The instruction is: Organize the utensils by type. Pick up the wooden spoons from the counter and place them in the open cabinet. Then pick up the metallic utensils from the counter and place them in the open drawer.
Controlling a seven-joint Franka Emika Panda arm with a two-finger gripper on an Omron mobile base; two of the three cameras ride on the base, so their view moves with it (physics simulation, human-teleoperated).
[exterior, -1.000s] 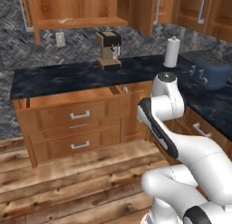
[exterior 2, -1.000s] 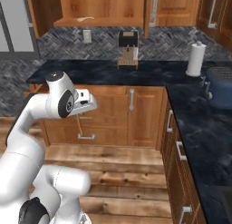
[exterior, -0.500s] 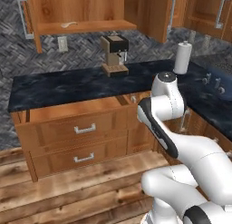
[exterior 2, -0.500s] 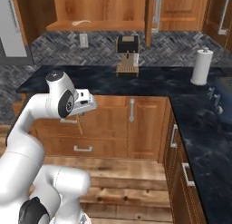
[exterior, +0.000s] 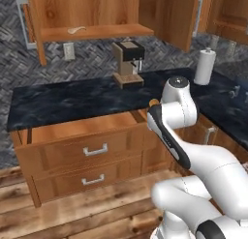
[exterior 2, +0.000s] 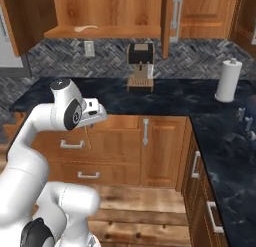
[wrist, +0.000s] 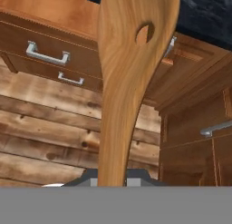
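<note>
1. The gripper (exterior 2: 89, 125) is clamped on the darker wooden spoon (wrist: 129, 78), which hangs in front of the drawer (exterior: 72, 131).
2. The pale wooden spoon (exterior: 76, 29) lies on the cabinet (exterior: 92, 32) shelf, toward its left end.

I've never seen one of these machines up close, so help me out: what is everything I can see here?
wooden spoon on shelf: one, pale tan, on the open cabinet's shelf
held wooden spoon: one, orange-brown, gripped in the hand
cabinet: one, orange-brown, on the wall, door open
drawer: one, orange-brown, pulled open below the counter
counter: one, black with pale veins
coffee machine: one, dark, on the counter
paper towel roll: one, white, on the counter
arm: one, white
hand: one, shut on the held wooden spoon
</note>
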